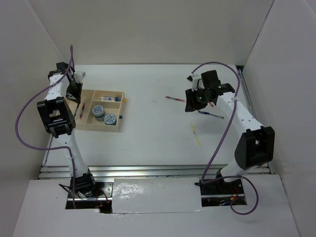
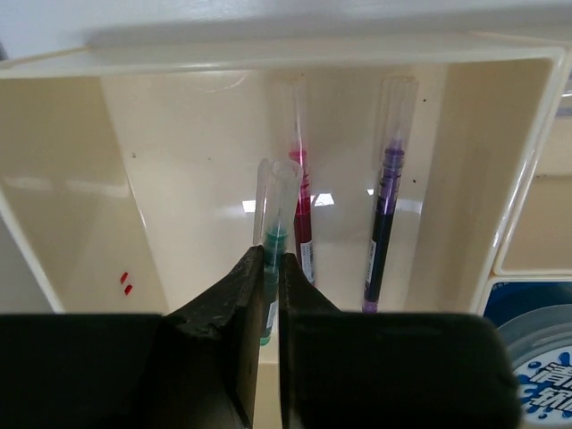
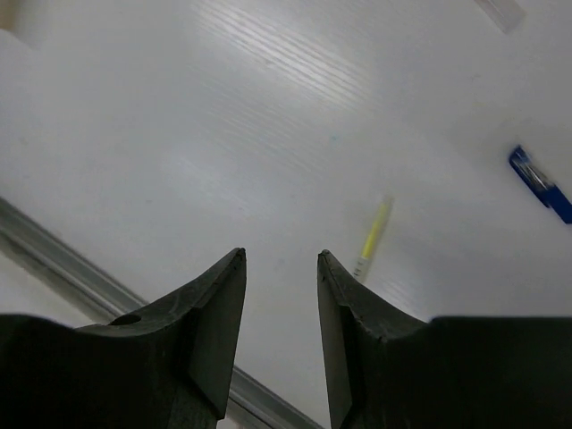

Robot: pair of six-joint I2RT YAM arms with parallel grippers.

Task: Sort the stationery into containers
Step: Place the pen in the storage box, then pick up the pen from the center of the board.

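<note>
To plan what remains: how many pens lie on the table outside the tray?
4: two red pens, a blue pen and a yellow pen, all near the right arm; it may hide more.

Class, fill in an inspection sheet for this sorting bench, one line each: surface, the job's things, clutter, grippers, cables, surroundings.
Surface: white table with four pens lying loose on it.
Job's things: tray holds two lidded jars, a red pen and a purple pen. Loose on the table are two more red pens, a blue pen and a yellow pen.
Clutter: nothing seen.
Grippers: left gripper shut on a green pen over the tray's pen compartment. Right gripper open above the table, holding nothing.
Cables: a purple left cable and right cable loop off the arms.
Surroundings: white walls, metal rail at the near edge.
</note>
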